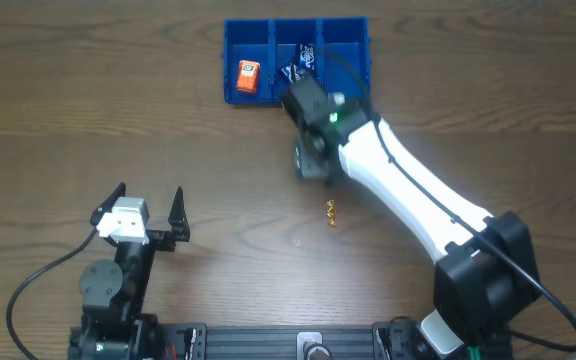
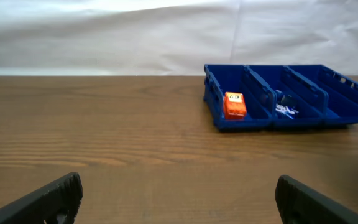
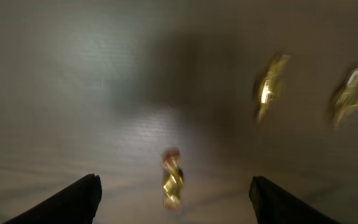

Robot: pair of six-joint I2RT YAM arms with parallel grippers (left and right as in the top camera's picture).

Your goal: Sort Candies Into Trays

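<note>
Gold candy [image 3: 171, 177] lies midway between the right gripper's [image 3: 174, 185] spread fingers, its long axis parallel to them. The left gripper [image 1: 150, 192] gapes wide too.

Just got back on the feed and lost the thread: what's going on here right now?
The right arm is out over the wooden table with its jaws open and empty, above a gold candy; two more gold candies lie nearby. The blue tray holds an orange candy in one end compartment and two blue-wrapped candies in the middle one. The left arm sits apart, jaws open.
</note>
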